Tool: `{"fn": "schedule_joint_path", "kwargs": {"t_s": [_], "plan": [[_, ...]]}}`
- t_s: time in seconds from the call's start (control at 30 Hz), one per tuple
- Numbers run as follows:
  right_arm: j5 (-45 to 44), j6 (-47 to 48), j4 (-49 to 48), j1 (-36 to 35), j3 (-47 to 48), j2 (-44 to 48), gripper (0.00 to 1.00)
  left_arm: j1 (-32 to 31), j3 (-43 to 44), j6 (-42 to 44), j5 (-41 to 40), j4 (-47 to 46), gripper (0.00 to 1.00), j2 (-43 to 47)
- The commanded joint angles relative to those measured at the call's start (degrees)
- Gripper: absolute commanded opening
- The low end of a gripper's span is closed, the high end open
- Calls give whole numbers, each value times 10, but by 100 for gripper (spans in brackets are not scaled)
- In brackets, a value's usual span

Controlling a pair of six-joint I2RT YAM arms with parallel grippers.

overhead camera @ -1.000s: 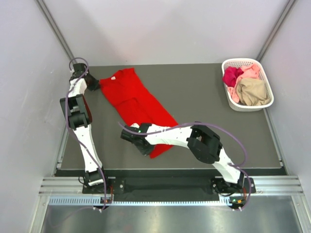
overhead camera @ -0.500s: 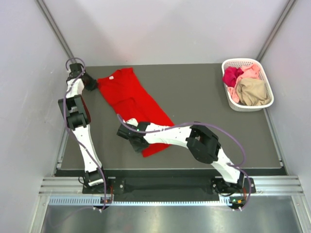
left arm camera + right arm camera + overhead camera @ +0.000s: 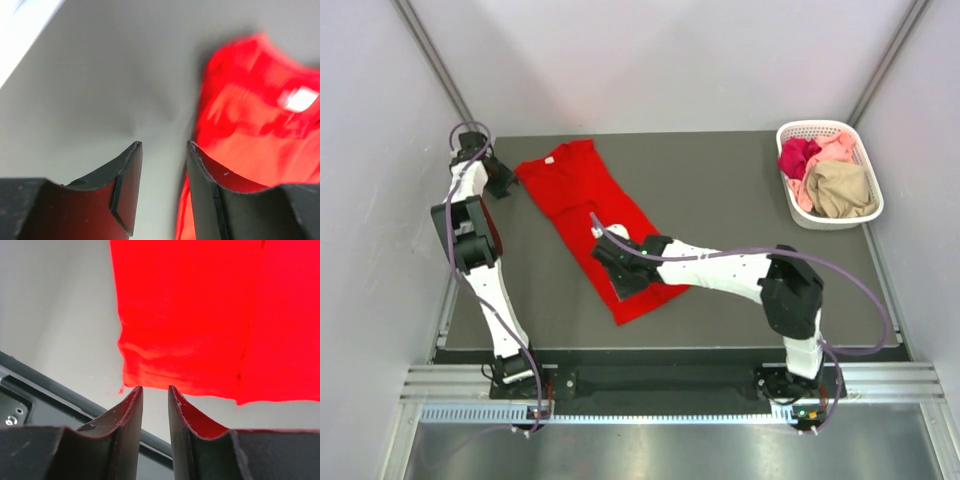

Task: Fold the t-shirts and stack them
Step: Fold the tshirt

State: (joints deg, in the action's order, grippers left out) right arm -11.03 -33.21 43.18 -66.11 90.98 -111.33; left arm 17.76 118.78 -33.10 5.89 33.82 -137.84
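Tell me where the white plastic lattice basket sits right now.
In the top view, the white plastic lattice basket stands at the far right corner of the dark table, far from the bright red cloth t-shirt.

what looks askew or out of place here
The red shirt lies diagonally on the table, not square to its edges, and its near hem is uneven. The other shirts sit crumpled in the basket at the far right. Nothing looks spilled or damaged.
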Motion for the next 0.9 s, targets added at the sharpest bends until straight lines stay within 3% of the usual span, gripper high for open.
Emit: {"fn": "schedule_joint_path", "kwargs": {"t_s": [0.0,0.07,0.1,0.2,0.5,0.6,0.67,0.77,0.87], "plan": [[22,17,-26,40,-54,63,27,5,-74,-11,-8,59,46,94],[43,21,-46,75,-84,88,29,1,-133,-29,21,58,46,149],[63,35,-60,111,-109,111,31,-6,-217,-26,35,18,46,173],[134,77,-88,198,-152,149,35,-14,-332,-31,37,-14,48,262],[353,182,-130,399,-240,158,41,-44,-554,9,190,-68,49,460],[398,202,-134,425,-243,119,40,-68,-644,-12,242,-103,49,528],[424,206,-136,433,-248,94,38,-95,-690,-13,234,-106,50,571],[434,206,-147,440,-266,75,36,-148,-733,-19,228,-106,50,608],[451,203,-161,440,-277,67,33,-155,-765,-26,251,-117,50,635]]}}
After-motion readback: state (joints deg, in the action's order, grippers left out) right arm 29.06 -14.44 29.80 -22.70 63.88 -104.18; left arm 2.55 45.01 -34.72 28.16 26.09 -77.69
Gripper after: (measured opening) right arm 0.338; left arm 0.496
